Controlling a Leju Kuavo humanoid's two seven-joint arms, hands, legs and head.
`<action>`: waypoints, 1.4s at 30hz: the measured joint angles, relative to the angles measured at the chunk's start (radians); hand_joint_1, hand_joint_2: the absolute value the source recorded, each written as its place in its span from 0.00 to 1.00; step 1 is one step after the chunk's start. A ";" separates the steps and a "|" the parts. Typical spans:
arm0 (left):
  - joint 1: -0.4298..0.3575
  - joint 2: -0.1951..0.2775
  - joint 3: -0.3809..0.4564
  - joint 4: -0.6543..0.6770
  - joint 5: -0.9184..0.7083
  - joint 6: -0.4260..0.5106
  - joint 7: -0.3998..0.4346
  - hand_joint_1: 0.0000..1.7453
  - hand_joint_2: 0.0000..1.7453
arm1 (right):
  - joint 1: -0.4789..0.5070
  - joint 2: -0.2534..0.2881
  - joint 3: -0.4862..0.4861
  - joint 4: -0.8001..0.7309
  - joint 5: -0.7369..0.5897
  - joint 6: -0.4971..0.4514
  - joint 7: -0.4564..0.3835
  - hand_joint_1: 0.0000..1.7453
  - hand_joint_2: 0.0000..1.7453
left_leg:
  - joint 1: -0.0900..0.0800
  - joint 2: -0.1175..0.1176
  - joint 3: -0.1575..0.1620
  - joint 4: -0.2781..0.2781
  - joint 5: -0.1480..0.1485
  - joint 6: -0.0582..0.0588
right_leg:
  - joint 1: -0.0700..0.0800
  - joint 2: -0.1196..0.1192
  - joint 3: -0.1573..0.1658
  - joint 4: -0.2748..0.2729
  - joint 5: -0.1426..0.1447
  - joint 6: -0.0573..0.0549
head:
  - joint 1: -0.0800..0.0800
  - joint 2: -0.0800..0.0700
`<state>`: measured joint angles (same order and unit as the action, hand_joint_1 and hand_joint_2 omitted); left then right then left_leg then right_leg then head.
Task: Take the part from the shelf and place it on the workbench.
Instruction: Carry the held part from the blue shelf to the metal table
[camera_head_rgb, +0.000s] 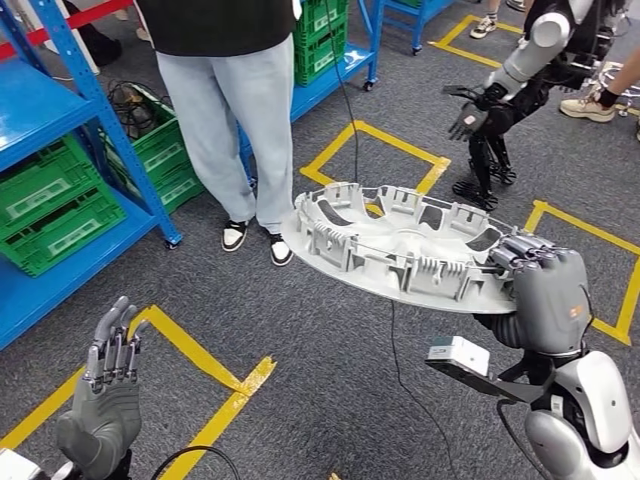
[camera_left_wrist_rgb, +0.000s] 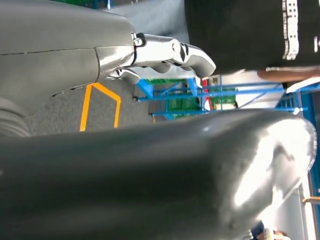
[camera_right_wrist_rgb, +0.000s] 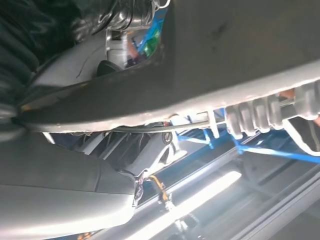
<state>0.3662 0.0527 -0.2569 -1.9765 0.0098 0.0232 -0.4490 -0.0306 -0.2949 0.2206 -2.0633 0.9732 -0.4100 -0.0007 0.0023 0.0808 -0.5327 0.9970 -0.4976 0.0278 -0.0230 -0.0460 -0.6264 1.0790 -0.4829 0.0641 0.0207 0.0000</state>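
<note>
One hand alone carries the load: the right hand (camera_head_rgb: 547, 295) grips the near rim of the part (camera_head_rgb: 404, 245), a wide grey ribbed disc reaching out flat and away from that hand, above the carpeted floor (camera_head_rgb: 317, 370). The left hand (camera_head_rgb: 106, 400) holds nothing, fingers raised and slightly apart, well off to the side of the part. Held by one edge, the disc could sag or slip from the fingers as the robot moves. A person (camera_head_rgb: 241, 120) stands just beyond the part's far rim, so a swing could strike their legs.
</note>
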 joint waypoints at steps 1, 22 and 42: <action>0.000 -0.002 0.004 -0.002 0.001 -0.006 -0.001 0.00 0.00 | 0.000 0.000 0.001 -0.001 -0.001 -0.003 0.001 1.00 1.00 | -0.003 0.008 -0.001 0.004 -0.002 -0.005 | 0.002 -0.012 0.025 -0.043 0.008 -0.006 | 0.000 0.000; 0.027 0.035 0.001 -0.016 -0.003 0.053 -0.002 0.00 0.00 | 0.033 0.004 -0.007 -0.007 -0.023 -0.018 -0.020 1.00 1.00 | 0.000 -0.112 -0.007 -0.002 0.007 0.009 | 0.007 0.137 -0.029 -0.018 0.010 -0.024 | 0.002 0.000; 0.030 -0.013 0.010 -0.025 -0.033 0.039 0.008 0.00 0.00 | 0.007 0.015 -0.010 -0.011 -0.052 0.017 -0.034 1.00 1.00 | -0.003 -0.074 -0.140 0.318 -0.148 -0.025 | 0.016 0.084 0.027 -0.068 0.023 -0.064 | 0.005 0.000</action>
<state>0.3957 0.0401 -0.2472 -2.0012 -0.0232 0.0625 -0.4413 -0.0236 -0.2800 0.2111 -2.0745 0.9215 -0.3932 -0.0348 -0.0007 0.0065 -0.6725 1.3155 -0.6453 0.0031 -0.0075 0.0378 -0.5992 1.0106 -0.4598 0.0004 0.0256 0.0000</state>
